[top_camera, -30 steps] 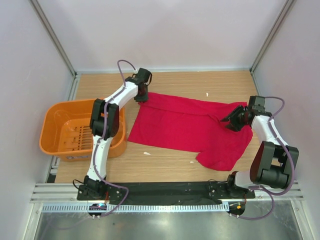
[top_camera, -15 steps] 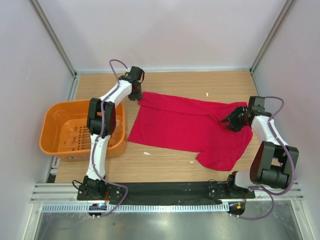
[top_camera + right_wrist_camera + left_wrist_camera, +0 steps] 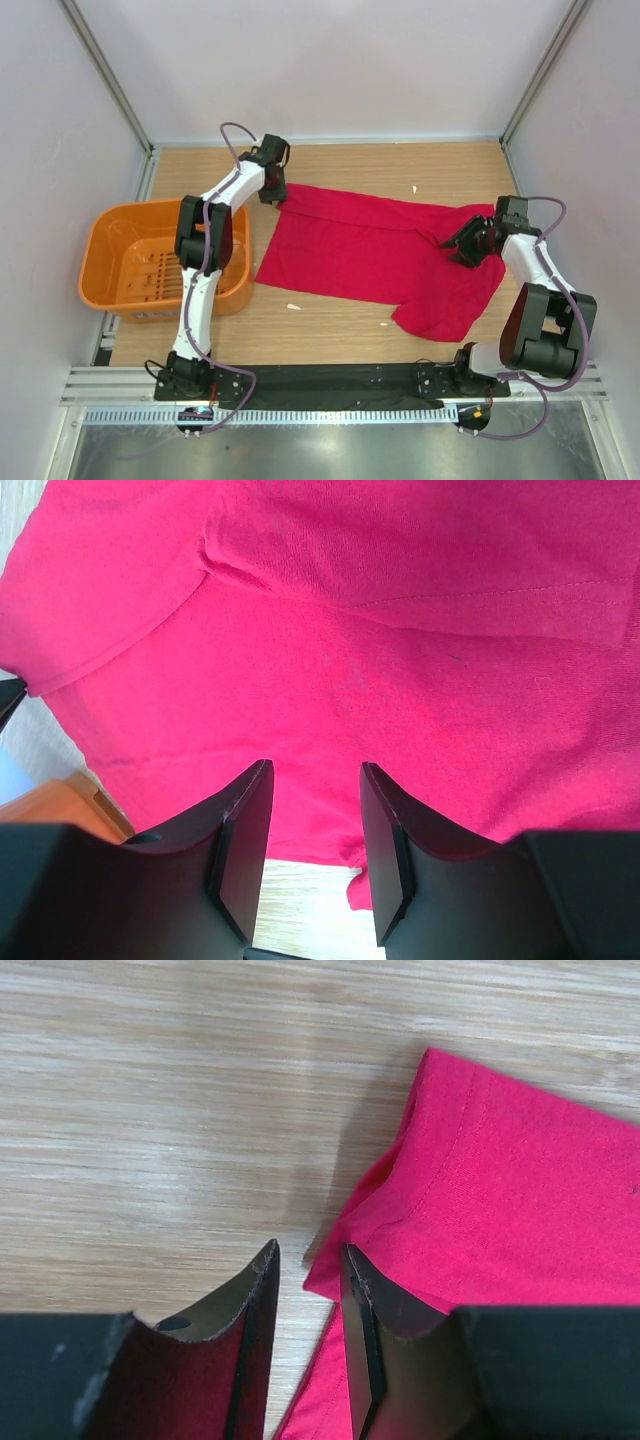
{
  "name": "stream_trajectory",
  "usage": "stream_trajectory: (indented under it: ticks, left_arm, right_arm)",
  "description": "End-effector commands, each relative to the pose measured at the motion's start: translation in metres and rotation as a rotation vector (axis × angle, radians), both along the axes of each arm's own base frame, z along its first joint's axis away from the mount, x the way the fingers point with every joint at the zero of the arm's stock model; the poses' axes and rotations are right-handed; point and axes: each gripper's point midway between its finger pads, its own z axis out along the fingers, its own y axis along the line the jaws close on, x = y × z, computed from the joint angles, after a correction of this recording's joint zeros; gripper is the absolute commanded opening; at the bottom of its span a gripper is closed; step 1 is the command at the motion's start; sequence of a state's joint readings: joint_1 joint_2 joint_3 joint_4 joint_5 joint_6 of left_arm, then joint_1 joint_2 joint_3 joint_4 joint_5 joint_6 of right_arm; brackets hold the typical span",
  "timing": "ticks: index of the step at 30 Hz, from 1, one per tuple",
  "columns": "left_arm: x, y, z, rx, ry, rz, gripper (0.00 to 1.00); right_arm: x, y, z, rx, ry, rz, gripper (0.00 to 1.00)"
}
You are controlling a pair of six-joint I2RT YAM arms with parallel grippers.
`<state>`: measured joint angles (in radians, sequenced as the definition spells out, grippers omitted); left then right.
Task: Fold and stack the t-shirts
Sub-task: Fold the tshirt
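Since left jaws and right jaws stand slightly apart, empty, left should straddle the t-shirt point(image 3: 370, 250) hem near the bench's point(image 3: 340, 325) far edge before closing.

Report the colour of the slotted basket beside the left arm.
The basket is plain orange, and it shows best in the top external view.

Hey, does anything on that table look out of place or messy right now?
The bright red cloth t-shirt lies askew, with folds bunched at its right end. A few small white scraps litter the wooden table around it.
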<state>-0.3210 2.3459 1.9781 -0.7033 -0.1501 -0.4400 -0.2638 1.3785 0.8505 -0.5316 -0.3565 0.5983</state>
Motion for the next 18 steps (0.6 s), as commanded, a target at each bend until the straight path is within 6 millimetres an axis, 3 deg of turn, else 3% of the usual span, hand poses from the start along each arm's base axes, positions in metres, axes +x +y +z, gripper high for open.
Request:
stream_trajectory:
  ticks: [1, 11, 15, 16, 18]
  left_arm:
    - [-0.003, -0.005, 0.005, -0.038, -0.001, 0.019, 0.31]
    - [-0.012, -0.002, -0.015, -0.054, 0.059, 0.084, 0.24]
    - [-0.014, -0.001, -0.024, -0.074, 0.089, 0.108, 0.18]
    - [-0.015, -0.001, -0.024, -0.075, 0.093, 0.113, 0.19]
    - [-0.018, 0.001, -0.022, -0.072, 0.104, 0.119, 0.3]
  right_arm:
    - [0.005, 0.0, 0.015, -0.016, -0.062, 0.012, 0.46]
    - [0.006, -0.005, 0.018, -0.033, -0.045, -0.014, 0.46]
    - [-0.01, -0.028, 0.005, -0.135, 0.08, -0.111, 0.49]
    - [-0.013, -0.029, 0.002, -0.143, 0.1, -0.118, 0.52]
    - [-0.017, -0.031, -0.003, -0.145, 0.13, -0.115, 0.54]
